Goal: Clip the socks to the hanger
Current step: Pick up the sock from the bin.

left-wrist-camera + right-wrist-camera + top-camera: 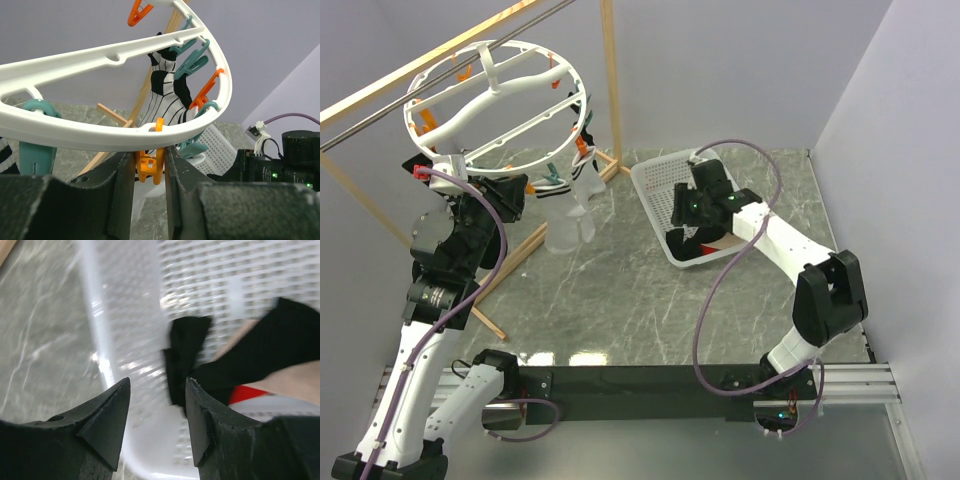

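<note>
Your left gripper [150,156] pinches an orange clip [149,171] under the hanger [100,134]. Your right gripper [157,390] gapes open over the rim of the far-right basket [97,335], beside a black sock [187,347]. Close there and you'll likely grab plastic, not sock.

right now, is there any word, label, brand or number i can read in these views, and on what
None: no text can be read in any view.
The hanger, the orange clip, the basket and the black sock show no print.
The red tag is too small to read.
</note>
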